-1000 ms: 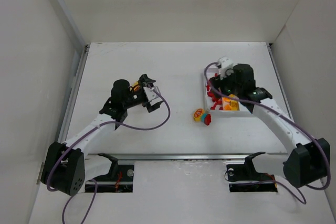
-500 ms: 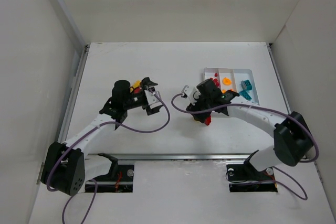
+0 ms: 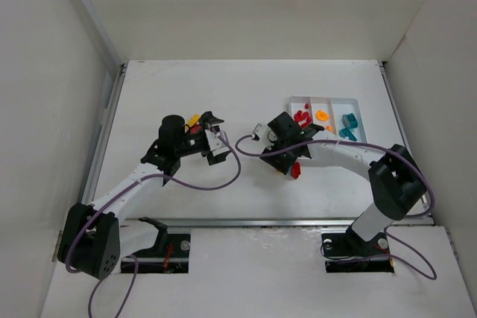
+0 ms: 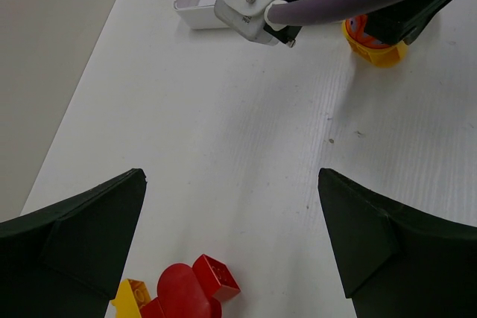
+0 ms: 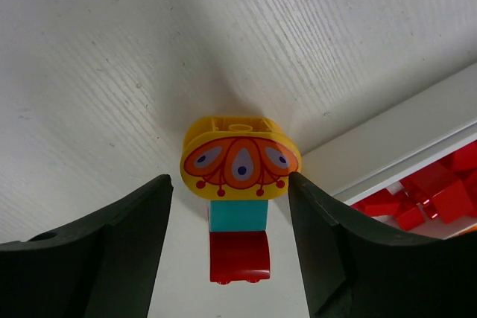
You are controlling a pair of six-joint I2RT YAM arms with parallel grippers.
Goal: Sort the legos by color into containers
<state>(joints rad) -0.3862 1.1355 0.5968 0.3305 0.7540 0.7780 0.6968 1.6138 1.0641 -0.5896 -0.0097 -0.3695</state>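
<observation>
Lego stack [image 5: 238,184] lies on the table just near-left of the tray [image 3: 328,98], yellow-cyan-red in a row. Right gripper [image 5: 229,180] straddles it, jaws half-wide, not pinching. The stack's long axis runs along the fingers, yellow end past the tips. Right arm bent leftward, wrist pitched down. Left gripper [image 4: 231,176] well left, jaws wide, empty, loose legos [image 4: 186,292] by it.

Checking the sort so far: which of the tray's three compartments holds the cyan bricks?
The rightmost compartment in the top view; the middle one holds orange pieces, the left one red pieces.
</observation>
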